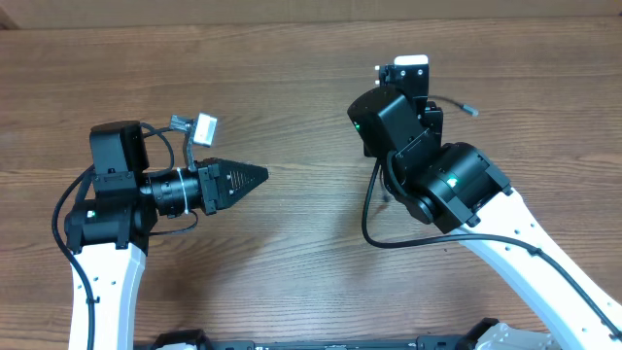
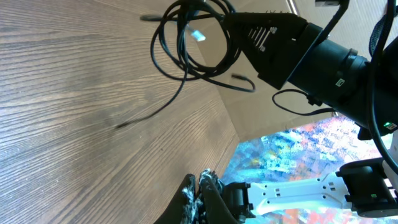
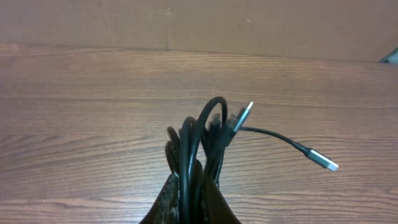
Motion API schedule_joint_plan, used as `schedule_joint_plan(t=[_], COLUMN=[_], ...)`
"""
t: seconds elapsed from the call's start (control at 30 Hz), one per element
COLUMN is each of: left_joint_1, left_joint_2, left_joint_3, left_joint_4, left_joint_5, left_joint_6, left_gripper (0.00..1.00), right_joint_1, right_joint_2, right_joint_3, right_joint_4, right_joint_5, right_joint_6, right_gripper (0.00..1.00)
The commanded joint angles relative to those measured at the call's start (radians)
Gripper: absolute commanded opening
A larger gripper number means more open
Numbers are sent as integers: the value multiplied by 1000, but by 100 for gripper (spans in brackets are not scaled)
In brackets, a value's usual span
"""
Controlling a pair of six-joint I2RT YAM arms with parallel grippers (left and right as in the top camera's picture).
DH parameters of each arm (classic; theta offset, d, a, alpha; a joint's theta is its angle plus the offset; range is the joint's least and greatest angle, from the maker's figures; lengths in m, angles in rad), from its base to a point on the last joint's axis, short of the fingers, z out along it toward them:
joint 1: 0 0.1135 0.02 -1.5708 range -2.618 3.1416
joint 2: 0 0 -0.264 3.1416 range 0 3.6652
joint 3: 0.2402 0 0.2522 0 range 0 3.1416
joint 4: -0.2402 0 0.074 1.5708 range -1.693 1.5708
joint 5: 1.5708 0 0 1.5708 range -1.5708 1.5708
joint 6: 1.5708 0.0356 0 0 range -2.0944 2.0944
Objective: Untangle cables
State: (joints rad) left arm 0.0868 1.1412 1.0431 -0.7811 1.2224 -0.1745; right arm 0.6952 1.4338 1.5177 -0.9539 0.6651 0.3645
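Observation:
A bundle of black cables [image 3: 205,140] sticks up between the fingers of my right gripper [image 3: 193,186], which is shut on it. A silver USB plug [image 3: 246,113] pokes out of the bundle. One strand runs right to a silver-tipped connector [image 3: 323,163], also seen in the overhead view [image 1: 467,109]. In the left wrist view the bundle's loops [image 2: 193,43] hang from the right gripper's black body [image 2: 280,43], and one loose end [image 2: 124,122] trails toward the table. My left gripper [image 1: 260,175] is shut and empty, well left of the bundle; its fingers show in its own view [image 2: 202,190].
A brown wooden table [image 1: 292,58] fills the overhead view. The right arm [image 1: 457,185] covers its own fingers from above, with a black arm cable [image 1: 367,228] looping beside it. A cardboard wall [image 3: 186,25] stands along the table's far edge.

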Motion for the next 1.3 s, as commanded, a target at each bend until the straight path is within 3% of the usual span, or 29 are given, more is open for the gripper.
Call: schedule_joint_plan(t=[0.0, 0.1, 0.23, 0.33, 0.87, 1.27], left_joint_1=[5, 5, 4, 4, 4, 4], left_joint_2=[-4, -4, -4, -4, 4, 4], left_joint_3=[14, 14, 14, 14, 14, 14], left_joint_4=[0, 0, -7, -22, -83, -112], left_joint_5=[-3, -16, -106, -158, -318, -352], left_joint_6=[30, 34, 42, 49, 76, 101], left_gripper=[7, 24, 63, 73, 74, 74], right_joint_1=[1, 1, 1, 1, 1, 1], right_joint_2=[-2, -2, -2, -3, -5, -5], right_joint_3=[10, 10, 11, 11, 11, 11], right_joint_4=[10, 14, 26, 39, 229, 351], right_joint_5=[-11, -108, -290, -429, -1002, -1402], right_joint_6=[5, -6, -6, -6, -3, 140], right_gripper=[4, 4, 4, 4, 4, 4])
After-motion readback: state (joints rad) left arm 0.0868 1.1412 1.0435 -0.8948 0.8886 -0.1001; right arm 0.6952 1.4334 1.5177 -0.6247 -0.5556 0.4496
